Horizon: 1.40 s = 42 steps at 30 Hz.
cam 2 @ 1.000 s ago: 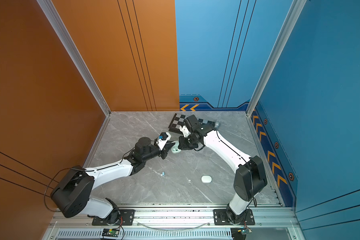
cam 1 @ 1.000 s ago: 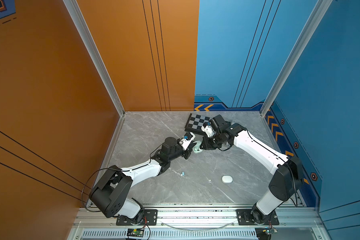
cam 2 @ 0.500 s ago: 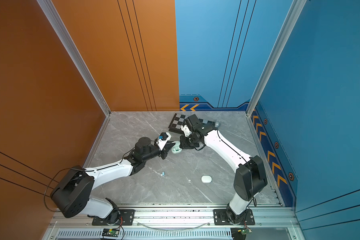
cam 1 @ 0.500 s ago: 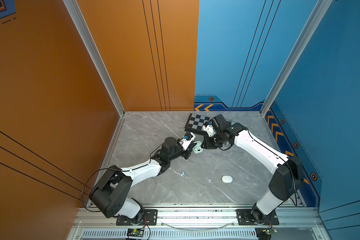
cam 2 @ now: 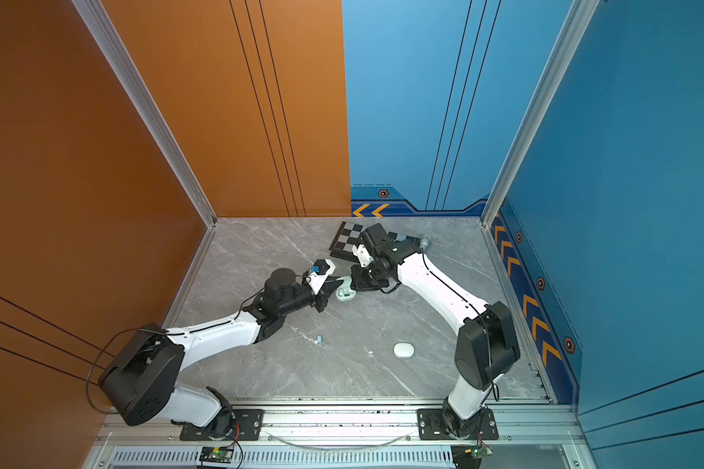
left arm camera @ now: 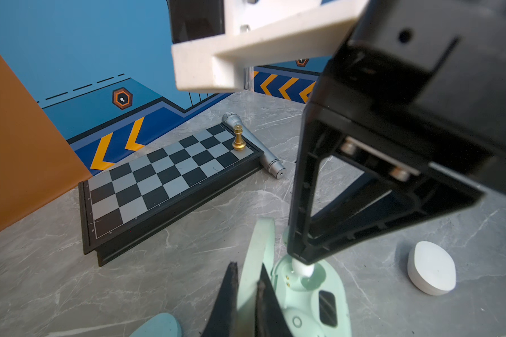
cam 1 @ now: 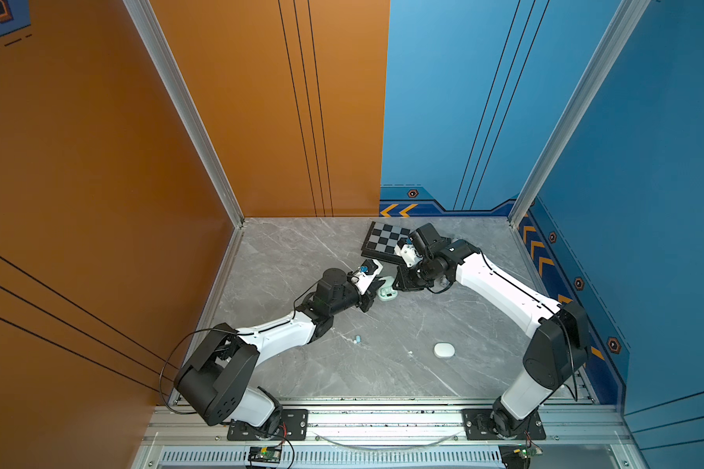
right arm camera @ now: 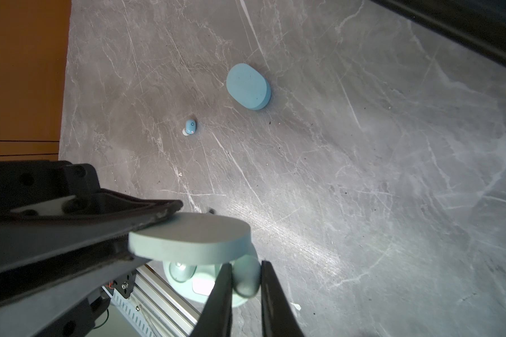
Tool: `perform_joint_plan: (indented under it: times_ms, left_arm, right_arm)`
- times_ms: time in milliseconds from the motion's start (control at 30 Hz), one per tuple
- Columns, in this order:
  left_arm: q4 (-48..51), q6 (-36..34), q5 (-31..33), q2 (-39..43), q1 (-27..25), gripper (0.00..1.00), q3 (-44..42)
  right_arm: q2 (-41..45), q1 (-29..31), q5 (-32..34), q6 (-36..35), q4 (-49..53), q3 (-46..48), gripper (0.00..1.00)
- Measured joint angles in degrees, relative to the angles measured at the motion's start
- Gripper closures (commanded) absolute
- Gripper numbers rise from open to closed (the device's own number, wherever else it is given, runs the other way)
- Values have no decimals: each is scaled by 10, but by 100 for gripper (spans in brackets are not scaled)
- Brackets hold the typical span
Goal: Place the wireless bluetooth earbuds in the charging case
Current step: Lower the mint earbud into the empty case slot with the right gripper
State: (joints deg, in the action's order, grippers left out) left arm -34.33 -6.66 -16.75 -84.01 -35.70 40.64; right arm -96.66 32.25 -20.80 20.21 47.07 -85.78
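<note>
2 grippers meet at the mint case (cam 1: pixel 387 293) held well above the surface (cam 1: pixel 293 260). Left gripper (left arm camera: pixel 247 280): fingers (left arm camera: pixel 225 303) clamped on the raised lid (right arm camera: pixel 190 236), holding the case open. Right gripper (right arm camera: pixel 246 291), directly over the case: fingers narrow, pinching 1 bud (left arm camera: pixel 303 269), long axis roughly along the fingers, lower end at the socket (left arm camera: pixel 316 277). Seating appears to need only a straight push down. Second socket: contents cannot be told. 1 blue bud (cam 1: pixel 357 339) lies loose, well apart. 1 white case (cam 1: pixel 444 350) sits closed farther right.
</note>
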Motion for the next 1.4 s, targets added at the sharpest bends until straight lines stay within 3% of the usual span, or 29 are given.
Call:
perform_joint_plan:
  times_ms: [1100,1400]
  left_arm:
    - [3,0,0,0,0,100,2]
    - [2,0,0,0,0,100,7]
  right_arm:
    - [5,1,-2,-29,5,0,81]
    - [10,1,-11,-38,6,0,75]
